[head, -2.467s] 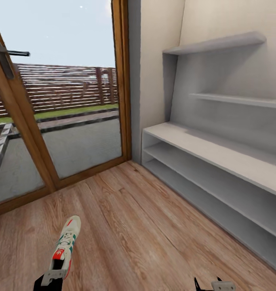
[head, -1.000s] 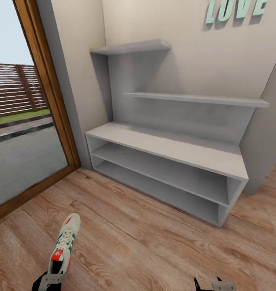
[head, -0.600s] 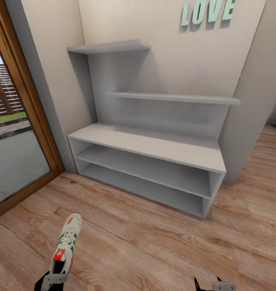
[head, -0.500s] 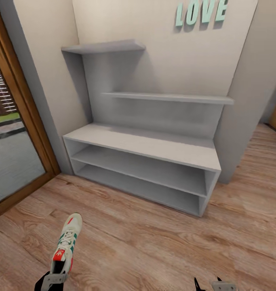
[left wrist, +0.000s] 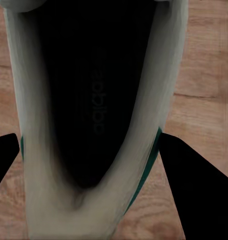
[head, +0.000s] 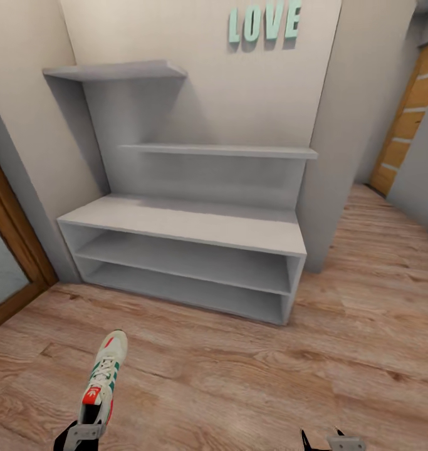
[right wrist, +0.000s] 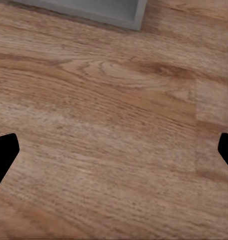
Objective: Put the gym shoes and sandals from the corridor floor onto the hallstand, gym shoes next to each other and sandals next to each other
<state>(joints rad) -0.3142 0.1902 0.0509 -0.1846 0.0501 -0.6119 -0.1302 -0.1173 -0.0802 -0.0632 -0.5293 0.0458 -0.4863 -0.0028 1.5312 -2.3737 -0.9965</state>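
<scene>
One cream-white gym shoe (head: 103,376) with green stripes and a red tongue patch hangs over the corridor floor (head: 239,376), toe pointing away from me. My left gripper (head: 82,432) is shut on its heel end. In the left wrist view the gym shoe's dark opening (left wrist: 98,100) sits between the two black fingers (left wrist: 194,185). The light-grey hallstand (head: 182,225) stands against the wall ahead, both shelf rows bare. My right gripper (head: 333,441) is open over bare planks, its fingertips (right wrist: 3,155) wide apart. The sandals are out of view.
Teal "LOVE" letters (head: 264,24) hang above the stepped wall shelves (head: 220,150). A wooden door frame (head: 13,238) stands at the left, a wooden door (head: 408,119) far right. The hallstand's lower corner (right wrist: 119,12) appears in the right wrist view.
The camera has swung to the right, so the glass door has slid mostly out of the picture and the hallstand now sits centred. The shoe stays in my left gripper; the right stays open.
</scene>
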